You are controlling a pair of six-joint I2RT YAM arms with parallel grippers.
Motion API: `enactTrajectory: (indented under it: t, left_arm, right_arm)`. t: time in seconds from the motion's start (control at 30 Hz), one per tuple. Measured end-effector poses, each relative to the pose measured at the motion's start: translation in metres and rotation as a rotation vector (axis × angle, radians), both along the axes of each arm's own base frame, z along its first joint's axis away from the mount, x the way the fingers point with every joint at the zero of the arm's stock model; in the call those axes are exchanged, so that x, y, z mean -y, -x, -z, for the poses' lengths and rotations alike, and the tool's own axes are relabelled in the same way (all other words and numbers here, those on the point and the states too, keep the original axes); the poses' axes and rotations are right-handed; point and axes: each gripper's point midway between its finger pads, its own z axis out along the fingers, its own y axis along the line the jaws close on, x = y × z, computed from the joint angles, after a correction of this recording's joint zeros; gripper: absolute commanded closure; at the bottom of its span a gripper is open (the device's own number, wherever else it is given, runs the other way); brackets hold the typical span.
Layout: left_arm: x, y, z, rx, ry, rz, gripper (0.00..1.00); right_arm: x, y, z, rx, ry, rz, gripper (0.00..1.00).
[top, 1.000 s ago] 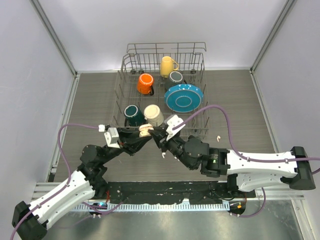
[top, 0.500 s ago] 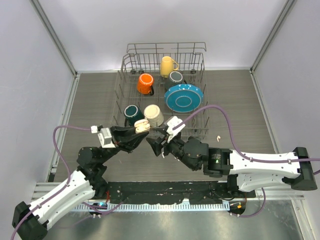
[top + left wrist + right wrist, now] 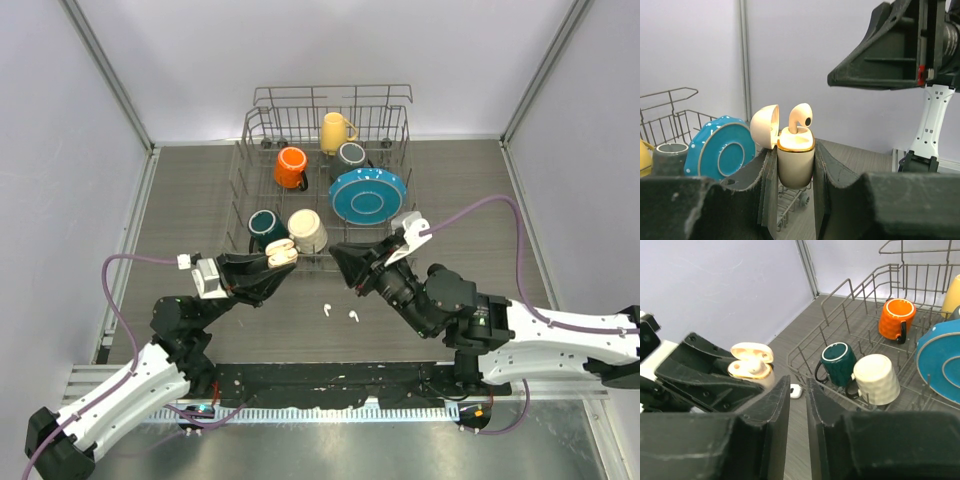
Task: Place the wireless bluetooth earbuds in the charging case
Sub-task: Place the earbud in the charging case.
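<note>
While the left gripper (image 3: 280, 262) clamps the open case (image 3: 796, 167), 1 earbud (image 3: 801, 116) standing in it, the right gripper (image 3: 798, 387), jaws a crack apart and empty, should widen, then pinch either of 2 earbuds (image 3: 326, 310) on the table (image 3: 200, 200) lightly; rack (image 3: 245, 150) holds 5 mugs (image 3: 291, 167), 1 plate (image 3: 368, 194).

The left arm (image 3: 120, 390), lower left, and the right arm (image 3: 550, 335), lower right, wear white shells with black joints. A purple cable (image 3: 497, 198) loops from each. The fingers (image 3: 771, 415) are matte black.
</note>
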Motion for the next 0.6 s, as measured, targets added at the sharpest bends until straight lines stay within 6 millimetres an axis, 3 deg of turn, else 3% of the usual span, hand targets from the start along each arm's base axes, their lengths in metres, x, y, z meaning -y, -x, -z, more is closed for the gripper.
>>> enactTrajectory:
  t: [0.17,0.27,0.4,0.6]
  left_arm:
    - [0.000,0.000,0.002,-0.004,-0.006,-0.001,1.00]
    - [0.001,-0.001,0.004,-0.006,-0.015,-0.005,1.00]
    - [0.001,-0.002,0.007,-0.009,-0.036,-0.010,1.00]
    - [0.001,-0.003,0.008,-0.006,-0.044,-0.016,1.00]
  right_arm:
    - [-0.010,-0.003,-0.016,-0.053,0.001,0.018,0.84]
    - [-0.013,-0.007,-0.010,-0.089,0.038,0.053,0.84]
    - [-0.006,-0.010,0.001,-0.124,0.089,0.088,0.84]
    - [0.006,-0.013,-0.003,-0.153,0.087,0.108,0.84]
